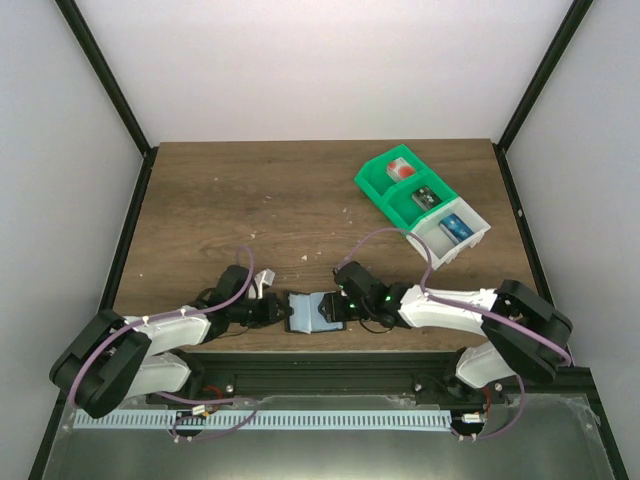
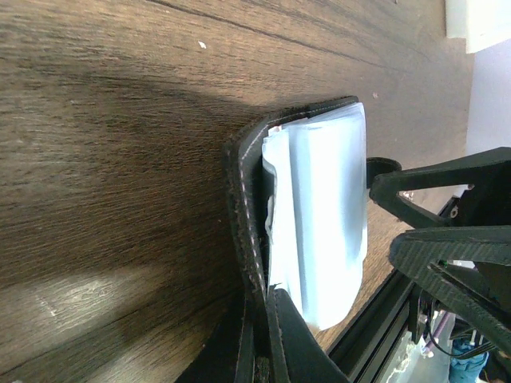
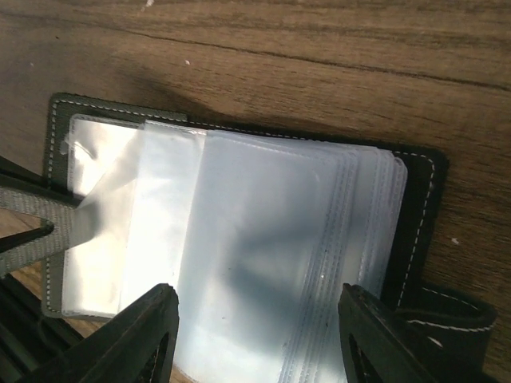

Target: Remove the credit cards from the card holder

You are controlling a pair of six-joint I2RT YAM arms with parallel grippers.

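While the card holder [image 1: 311,312] is lying open on the bench [image 1: 250,200] near its front edge, between the two arms, its black cover edge is being pinched by the left gripper [image 2: 257,335], whose jaws are being pressed fully closed on it. The right gripper [image 3: 255,319] is being held partly open with nothing gripped, and its fingers [image 3: 152,339] are straddling the fanned clear sleeves [image 3: 263,215]. A green-and-white bin [image 1: 368,181] is sitting well apart, at the far right
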